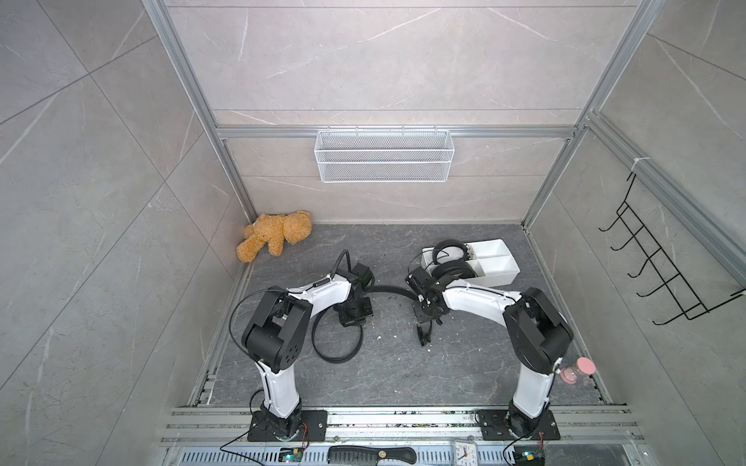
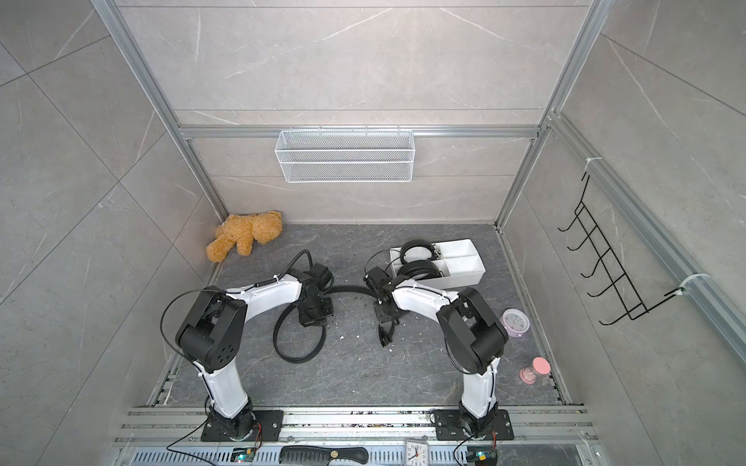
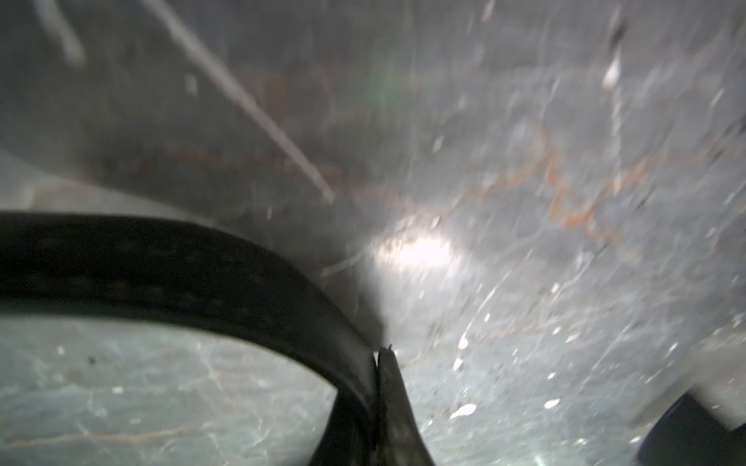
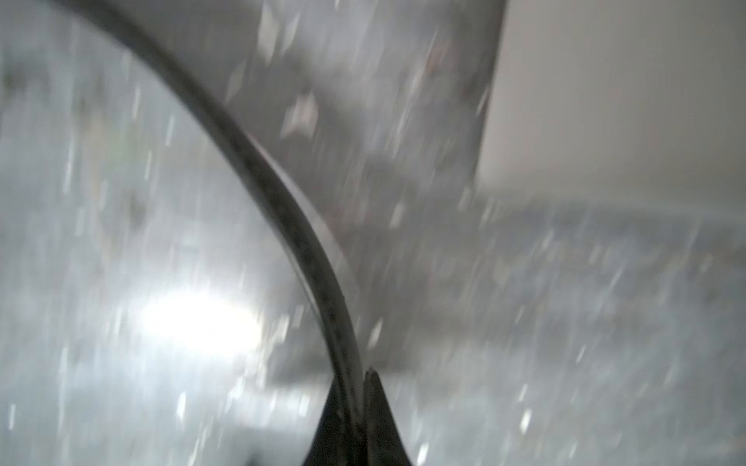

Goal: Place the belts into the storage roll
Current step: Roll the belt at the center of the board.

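The third belt [image 1: 387, 288] lies loose on the dark table [image 1: 403, 375], strung between the two arms. The left gripper [image 3: 379, 363] is closed on it: in the blurred left wrist view the strap [image 3: 161, 274] sits pinched between the fingertips and curves away over the table. The right gripper [image 4: 365, 377] is closed on the same belt [image 4: 262, 173]; its wrist view, also blurred, shows the strap on edge rising out of the closed tips.

In both top views the belt arcs between the grippers on the far side. On the left it swings round in a wide loop [image 1: 337, 357] lying on the table, nearer than the left gripper. A short dark end [image 1: 423, 337] shows just nearer than the right gripper; whether it is the buckle I cannot tell.

The tray [image 1: 498, 279] stands at far right of the table, turned at an angle, just beyond the right arm's wrist. Two belts are coiled in it, one in each compartment at its left end: the far coil [image 1: 449, 242] and the near coil [image 1: 452, 269].

A teddy bear [image 1: 274, 236] lies in the far left corner.
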### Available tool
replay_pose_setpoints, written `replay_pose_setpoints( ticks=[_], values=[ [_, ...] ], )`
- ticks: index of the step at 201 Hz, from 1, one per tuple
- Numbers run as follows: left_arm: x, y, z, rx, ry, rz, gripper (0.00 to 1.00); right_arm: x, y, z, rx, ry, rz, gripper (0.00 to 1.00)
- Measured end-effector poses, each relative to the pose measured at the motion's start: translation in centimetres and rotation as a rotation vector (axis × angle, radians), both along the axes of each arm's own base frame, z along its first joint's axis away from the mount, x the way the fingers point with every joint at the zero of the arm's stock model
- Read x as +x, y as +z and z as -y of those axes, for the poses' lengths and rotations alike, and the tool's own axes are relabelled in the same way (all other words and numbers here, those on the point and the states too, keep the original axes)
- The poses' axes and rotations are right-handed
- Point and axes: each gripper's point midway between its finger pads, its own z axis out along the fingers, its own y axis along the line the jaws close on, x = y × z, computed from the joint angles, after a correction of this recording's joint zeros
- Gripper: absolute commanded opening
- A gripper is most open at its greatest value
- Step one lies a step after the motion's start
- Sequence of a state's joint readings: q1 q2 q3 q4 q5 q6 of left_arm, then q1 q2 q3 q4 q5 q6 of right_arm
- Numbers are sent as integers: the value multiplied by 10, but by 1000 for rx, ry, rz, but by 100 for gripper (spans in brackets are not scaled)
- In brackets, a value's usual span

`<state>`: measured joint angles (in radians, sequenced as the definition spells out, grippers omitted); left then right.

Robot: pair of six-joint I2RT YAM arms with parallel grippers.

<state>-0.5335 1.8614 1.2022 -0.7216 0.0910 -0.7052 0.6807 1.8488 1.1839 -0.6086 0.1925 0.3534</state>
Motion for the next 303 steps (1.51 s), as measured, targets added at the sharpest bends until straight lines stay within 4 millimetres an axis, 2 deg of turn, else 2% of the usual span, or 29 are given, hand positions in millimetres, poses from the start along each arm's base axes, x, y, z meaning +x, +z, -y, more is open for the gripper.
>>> replay_pose_setpoints(
  ticks=[27, 49, 81, 105, 124, 148, 163, 185, 194, 214, 246, 276, 292, 303],
  values=[
    [31, 1, 10, 11, 4, 15, 0, -55, -5, -17, 72, -3, -37, 0],
    [66, 3, 27, -12, 11, 82, 0, -85, -10, -34, 152, -33, -55, 0],
    [119, 8, 57, -83, 15, 207, 0, -104, -9, -69, 291, -105, -50, 0],
    [145, 10, 72, -119, 22, 263, 0, -113, -3, -97, 384, -135, -52, 0],
    [156, 10, 79, -139, 34, 282, 0, -117, 0, -123, 430, -135, -64, 0],
    [157, 8, 84, -163, 44, 279, 0, -120, 4, -159, 495, -122, -81, 0],
    [155, 8, 86, -189, 47, 280, 0, -123, 7, -173, 535, -116, -93, 2],
    [152, 9, 87, -243, 54, 296, 0, -126, 11, -182, 568, -110, -107, 17],
    [149, 9, 86, -258, 53, 299, 0, -128, 11, -183, 572, -113, -116, 28],
    [139, 9, 88, -297, 41, 294, 0, -130, 9, -181, 560, -105, -123, 42],
    [125, 10, 90, -324, 8, 266, 0, -133, 10, -173, 525, -91, -125, 50],
    [121, 10, 91, -334, -23, 257, 0, -132, 28, -160, 511, -90, -88, 58],
    [118, 10, 91, -331, -39, 246, 11, -132, 41, -150, 502, -87, -61, 62],
    [114, 11, 88, -319, -50, 237, 23, -131, 51, -142, 500, -89, -45, 63]
  ],
)
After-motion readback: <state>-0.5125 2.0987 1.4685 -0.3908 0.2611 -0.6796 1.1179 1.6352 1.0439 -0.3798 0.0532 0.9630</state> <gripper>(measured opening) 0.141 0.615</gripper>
